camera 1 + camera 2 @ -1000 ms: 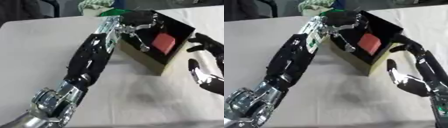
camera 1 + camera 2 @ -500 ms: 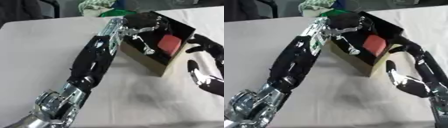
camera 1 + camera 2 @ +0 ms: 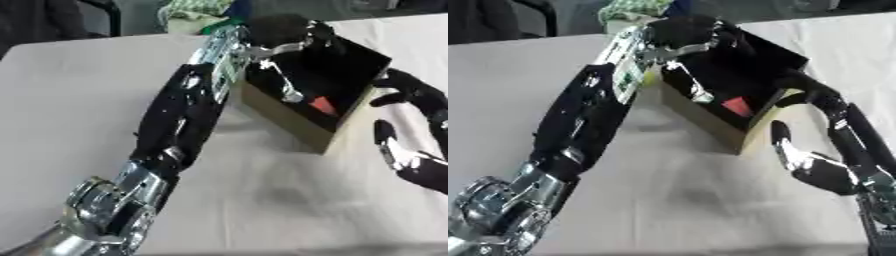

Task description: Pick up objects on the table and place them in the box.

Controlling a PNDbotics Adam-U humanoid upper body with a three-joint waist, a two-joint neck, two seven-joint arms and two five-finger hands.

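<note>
One red object (image 3: 737, 106) lies low inside the one box (image 3: 289, 116) on the bench (image 3: 79, 100), half hidden by the left hand (image 3: 289, 37), which reaches over the box's far rim with its fingers curled, holding nothing I can make out. The right hand (image 3: 820, 170) stands open just beside the box's right wall. A green patterned bundle (image 3: 627, 8) sits beyond the bench's far edge.

The desk (image 3: 70, 100) is covered in a matt, pale cloth with soft creases. The box (image 3: 289, 117) looks like plain tan cardboard outside, dull black inside. Over its opening, the left hand (image 3: 284, 30) is glossy black plastic, on an arm of shiny black shells and brushed silver metal. Beside the box, the right hand (image 3: 820, 170) is equally glossy black
</note>
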